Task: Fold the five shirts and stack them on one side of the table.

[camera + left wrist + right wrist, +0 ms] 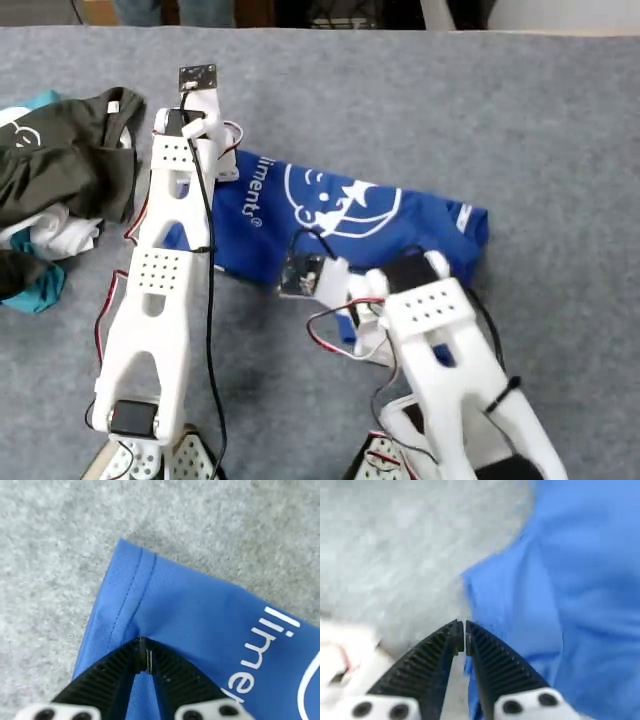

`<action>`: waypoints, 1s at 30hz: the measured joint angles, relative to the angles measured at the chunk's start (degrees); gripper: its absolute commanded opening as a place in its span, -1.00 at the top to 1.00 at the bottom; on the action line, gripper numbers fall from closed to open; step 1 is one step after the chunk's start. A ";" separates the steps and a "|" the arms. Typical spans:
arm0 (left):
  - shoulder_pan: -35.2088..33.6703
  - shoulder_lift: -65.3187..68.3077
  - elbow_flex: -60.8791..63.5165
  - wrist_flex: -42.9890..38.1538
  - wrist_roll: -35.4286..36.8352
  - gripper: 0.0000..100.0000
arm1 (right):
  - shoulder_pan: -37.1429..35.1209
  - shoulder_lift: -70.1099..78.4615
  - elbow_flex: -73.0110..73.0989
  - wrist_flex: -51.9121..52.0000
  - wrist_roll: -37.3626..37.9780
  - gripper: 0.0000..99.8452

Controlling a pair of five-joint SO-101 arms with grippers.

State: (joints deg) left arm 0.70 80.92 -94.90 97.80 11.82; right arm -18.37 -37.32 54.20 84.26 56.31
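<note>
The left end effector [145, 656] is clenched on the blue sports-fabric shirt with white print [200, 610]. Its black ribbed fingers [107, 672] meet on a small pucker of cloth just inside a stitched hem corner. The right end effector [464, 630] also has its fingers pressed together, at the near edge of the same shirt; I cannot tell whether any cloth sits between them.

In the high view the shirt [400, 225] lies across the middle of the grey felt-covered desk [560, 130], bunched at its right end. The left arm reaches over its left end and the right arm is at its near edge.

The step in hand looks like a fold of this shirt, with the two pinches as carrying points. To do it well, the right grip probably needs confirming first, since an empty pinch would leave one side behind and skew the fold. The lift should be low and even, with both arms travelling together so the cloth between them is taut and lands straight. The fabric looks thin and slippery and the left bite is small, so a slow pull is safer than a quick one. Letting go is best done only once the folded edge lies flat.

The heap of dark olive, white and teal shirts [60, 170] sits at the desk's left edge, near the left arm, and the fold should steer clear of it.
</note>
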 measured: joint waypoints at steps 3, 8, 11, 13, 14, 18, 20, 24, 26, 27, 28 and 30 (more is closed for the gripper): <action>0.00 0.00 0.00 0.00 0.00 0.94 | 2.11 -3.16 -5.89 5.01 2.73 0.97; 0.00 0.00 0.00 0.00 0.00 0.94 | 8.79 -0.09 -8.97 -0.26 3.34 0.97; 0.00 0.00 0.00 0.00 0.00 0.94 | 9.49 6.42 -5.54 -6.59 2.73 0.97; 0.00 0.00 0.00 0.00 0.00 0.94 | 9.58 10.37 -3.25 -10.11 1.76 0.97; 0.00 0.09 0.00 0.00 0.00 0.94 | 9.58 11.69 -2.29 -10.99 1.76 0.97; 0.00 0.09 0.00 0.00 0.09 0.94 | 7.82 12.92 1.41 -12.31 1.41 0.97; 0.00 0.09 0.00 0.00 0.09 0.94 | 7.82 12.92 2.29 -12.13 1.41 0.97; 0.00 0.09 0.00 0.00 0.09 0.94 | 9.05 9.76 2.37 -12.22 1.41 0.97; 0.00 0.09 0.00 0.00 0.09 0.94 | 12.40 7.82 0.18 -12.13 1.41 0.97; 0.00 0.09 0.00 0.00 0.09 0.94 | 14.68 7.21 -2.02 -12.22 1.41 0.97; 0.00 0.09 0.00 0.00 0.09 0.94 | 17.14 7.03 -4.66 -13.01 1.41 0.97; 0.00 0.09 0.00 0.00 0.09 0.94 | 22.07 7.21 -9.93 -15.82 1.41 0.97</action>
State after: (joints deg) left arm 0.70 81.01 -94.90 97.80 11.91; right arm 3.69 -30.11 44.26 68.44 57.71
